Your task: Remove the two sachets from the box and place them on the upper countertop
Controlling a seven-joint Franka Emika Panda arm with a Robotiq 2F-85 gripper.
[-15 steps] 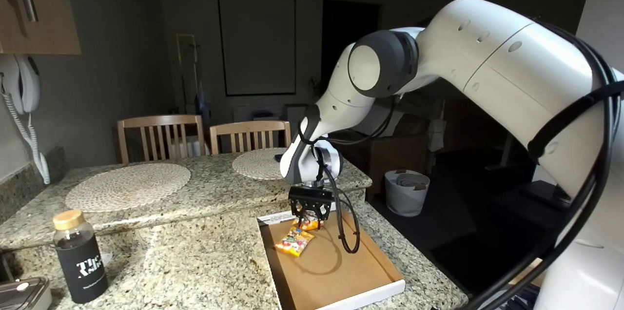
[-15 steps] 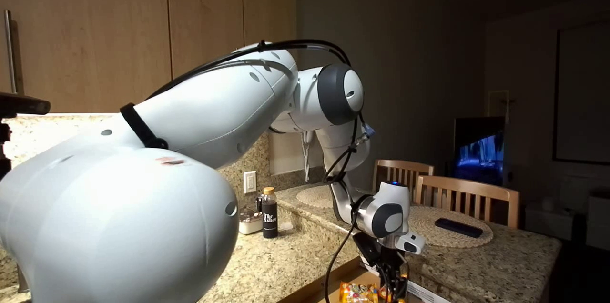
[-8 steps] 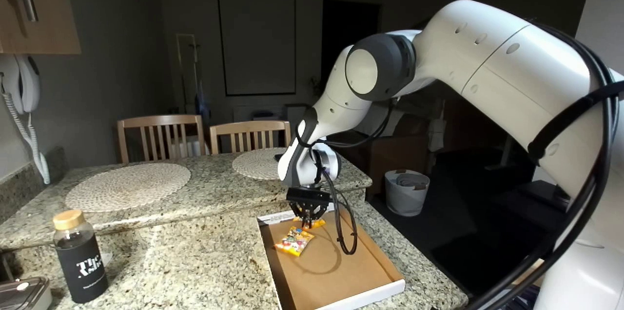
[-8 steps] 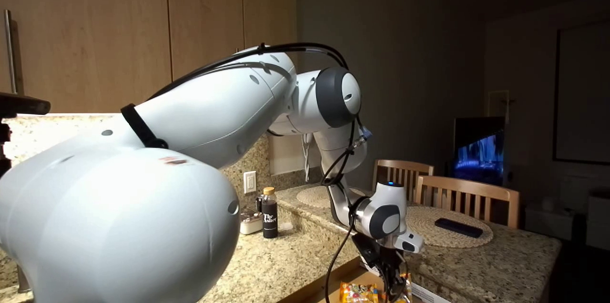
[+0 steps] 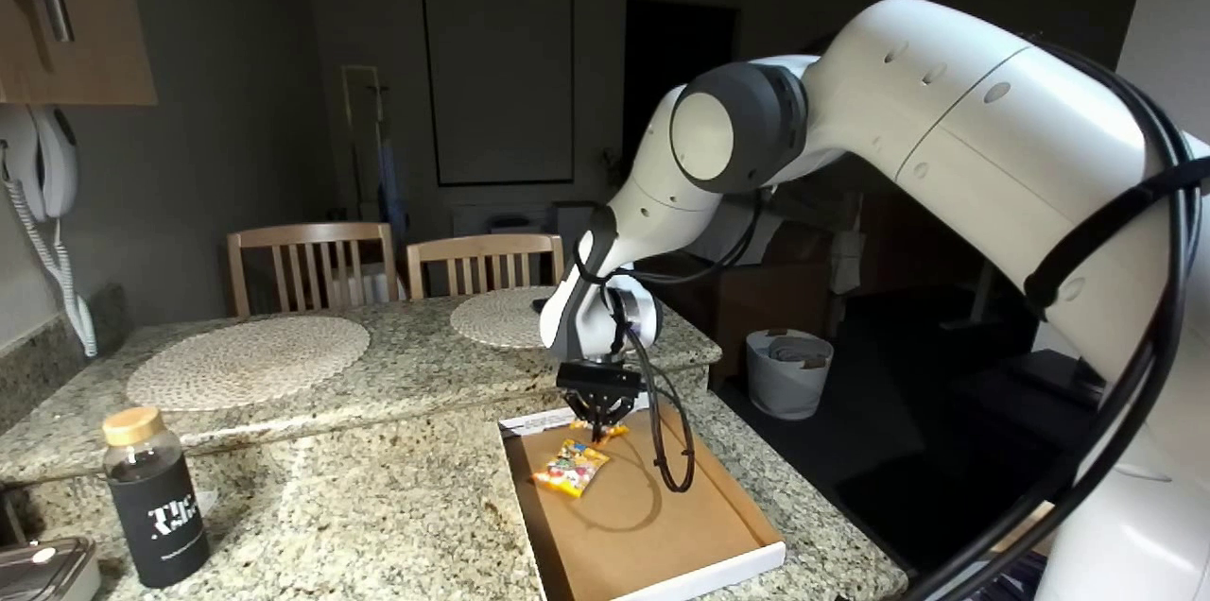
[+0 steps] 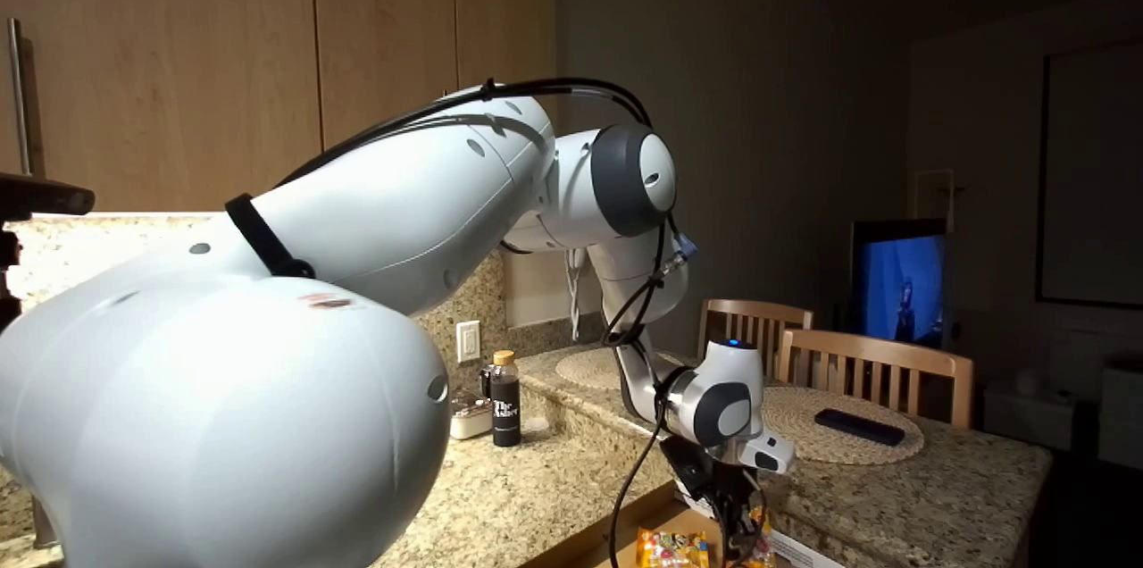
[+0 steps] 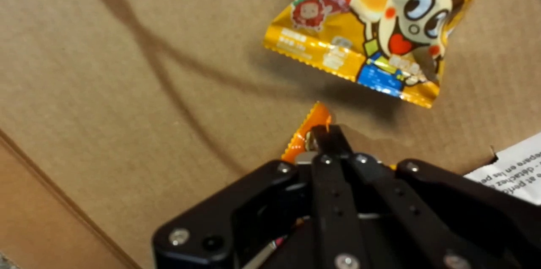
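Shut on one yellow-orange sachet (image 7: 301,138), my gripper (image 7: 329,130) reaches down into the box (image 5: 652,516). An orange corner sticks out past the fingertips; most of that sachet is hidden under the gripper in the wrist view. The other sachet (image 5: 572,469) lies flat on the cardboard floor close by, apart from the fingers, its cartoon print facing up in the wrist view. In an exterior view the gripper (image 6: 738,546) and both packets sit at the bottom edge. Behind the box rises the upper countertop (image 5: 406,365), speckled granite with a curved edge.
Two round placemats (image 5: 250,362) lie on the upper tier, a dark phone (image 6: 859,427) on one of them. A bottle (image 5: 156,506) stands on the lower tier. Cables (image 5: 676,489) from the arm loop over the box. Low walls (image 5: 700,573) rim the box.
The fingers have come together on the sachet under the gripper, and the arm has held its height with little movement since. The other sachet has stayed where it was.
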